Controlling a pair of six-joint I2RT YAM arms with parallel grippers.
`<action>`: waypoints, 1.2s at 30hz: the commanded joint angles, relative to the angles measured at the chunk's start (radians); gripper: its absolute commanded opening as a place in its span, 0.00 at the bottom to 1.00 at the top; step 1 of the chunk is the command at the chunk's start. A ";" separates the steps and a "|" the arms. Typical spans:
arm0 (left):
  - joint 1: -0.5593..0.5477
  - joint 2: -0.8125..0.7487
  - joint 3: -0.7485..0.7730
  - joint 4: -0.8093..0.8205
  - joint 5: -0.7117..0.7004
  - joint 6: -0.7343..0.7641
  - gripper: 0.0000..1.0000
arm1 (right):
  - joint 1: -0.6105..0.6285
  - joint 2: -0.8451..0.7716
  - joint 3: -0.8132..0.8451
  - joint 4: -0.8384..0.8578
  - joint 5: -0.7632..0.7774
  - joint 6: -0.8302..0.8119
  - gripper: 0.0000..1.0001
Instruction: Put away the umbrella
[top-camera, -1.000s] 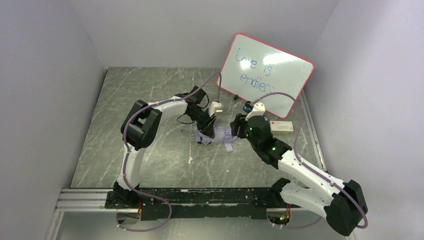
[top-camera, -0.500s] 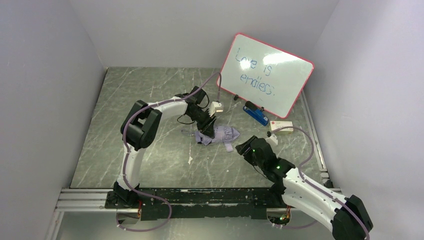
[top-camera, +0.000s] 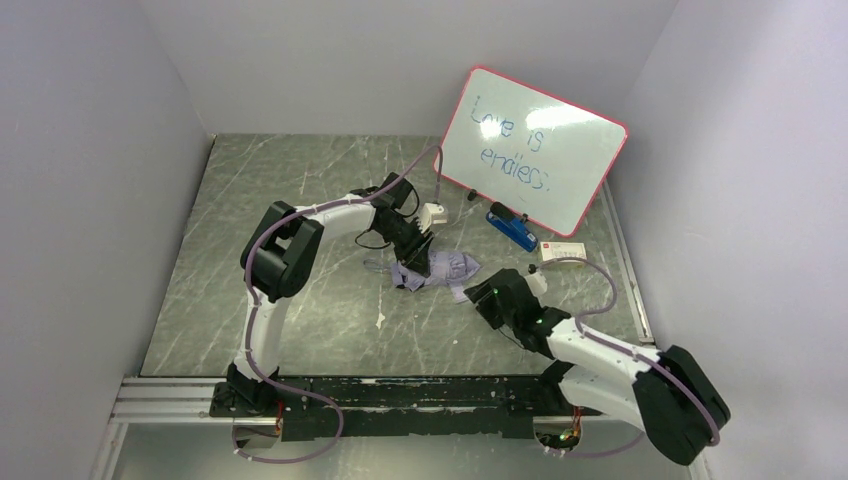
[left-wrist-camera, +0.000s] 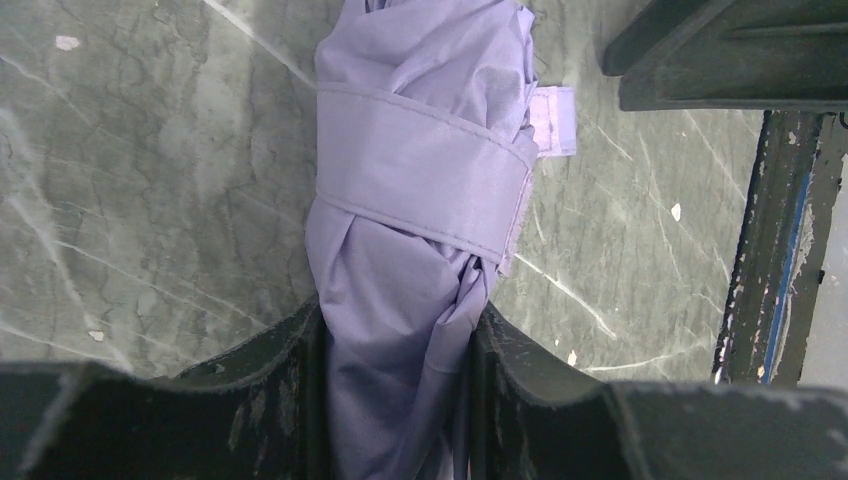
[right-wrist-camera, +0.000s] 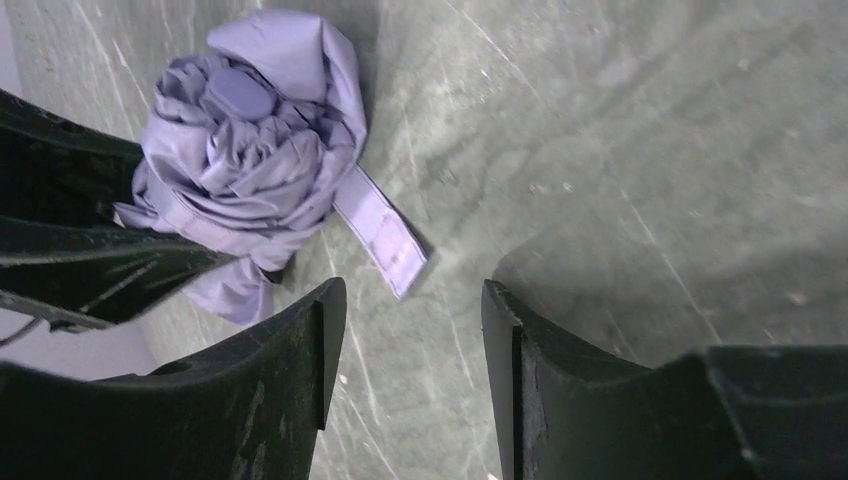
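Left jaws pinch one end of the furled umbrella (left-wrist-camera: 420, 170); its long axis runs roughly toward the right jaws, spread empty near its cap (right-wrist-camera: 238, 92).

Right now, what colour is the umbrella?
Pale lavender; the left wrist view shows the umbrella best.

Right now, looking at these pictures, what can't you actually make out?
- The umbrella, near end: left wrist view, cut off by the bottom edge, between the fingers of the left gripper.
- The small box, its label: top view, too small to read.
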 joint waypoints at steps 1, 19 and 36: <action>-0.031 0.137 -0.085 -0.024 -0.307 0.011 0.05 | -0.045 0.102 -0.005 0.083 -0.068 -0.024 0.56; -0.031 0.134 -0.089 -0.024 -0.309 0.013 0.05 | -0.049 0.351 -0.041 0.366 -0.153 0.008 0.53; -0.031 0.142 -0.081 -0.032 -0.307 0.018 0.05 | -0.065 0.337 -0.018 0.357 -0.081 -0.182 0.36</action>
